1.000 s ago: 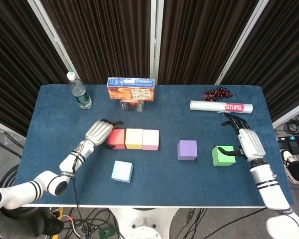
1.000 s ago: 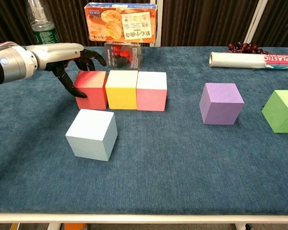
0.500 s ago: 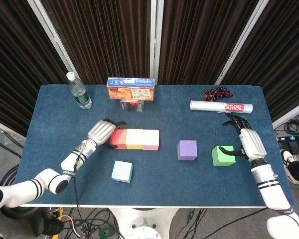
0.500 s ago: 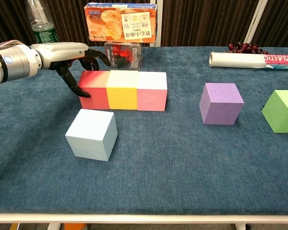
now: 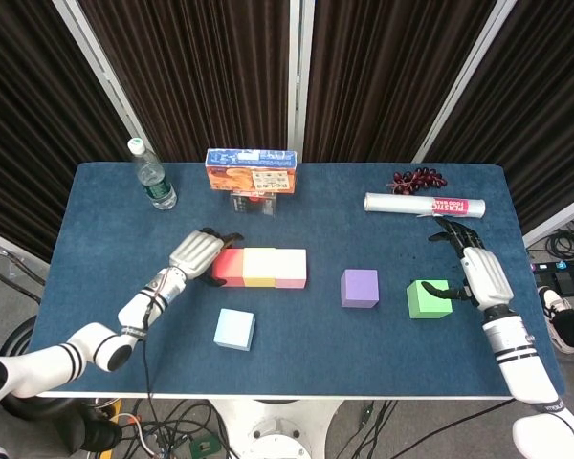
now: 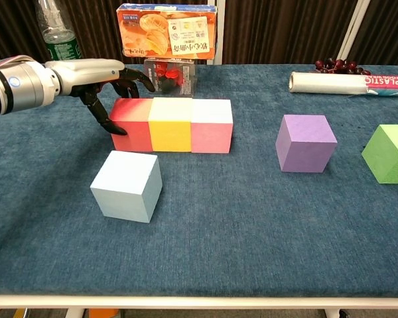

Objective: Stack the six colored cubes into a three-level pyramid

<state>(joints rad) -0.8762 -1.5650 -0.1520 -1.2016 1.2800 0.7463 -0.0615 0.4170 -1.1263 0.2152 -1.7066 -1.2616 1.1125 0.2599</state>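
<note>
A red cube [image 5: 228, 267] [image 6: 130, 124], a yellow cube [image 5: 259, 267] [image 6: 170, 124] and a pink cube [image 5: 290, 268] [image 6: 211, 126] form a tight row mid-table. My left hand [image 5: 196, 252] [image 6: 96, 76] is open, its fingertips touching the red cube's left side. A light blue cube [image 5: 234, 329] [image 6: 127, 185] lies alone in front of the row. A purple cube [image 5: 360, 288] [image 6: 306, 142] sits to the right. My right hand [image 5: 475, 272] is open high above the table near the green cube [image 5: 428, 298] [image 6: 391, 153].
A snack box [image 5: 252, 171] [image 6: 166, 32] on a small clear case, a water bottle [image 5: 151, 175] [image 6: 54, 33], a plastic wrap roll [image 5: 424, 205] [image 6: 348, 83] and grapes [image 5: 417, 179] [image 6: 336, 66] line the table's back.
My left hand has pushed the red cube right against the yellow one, closing the gaps; the whole row shifted slightly right. The right hand has barely moved.
</note>
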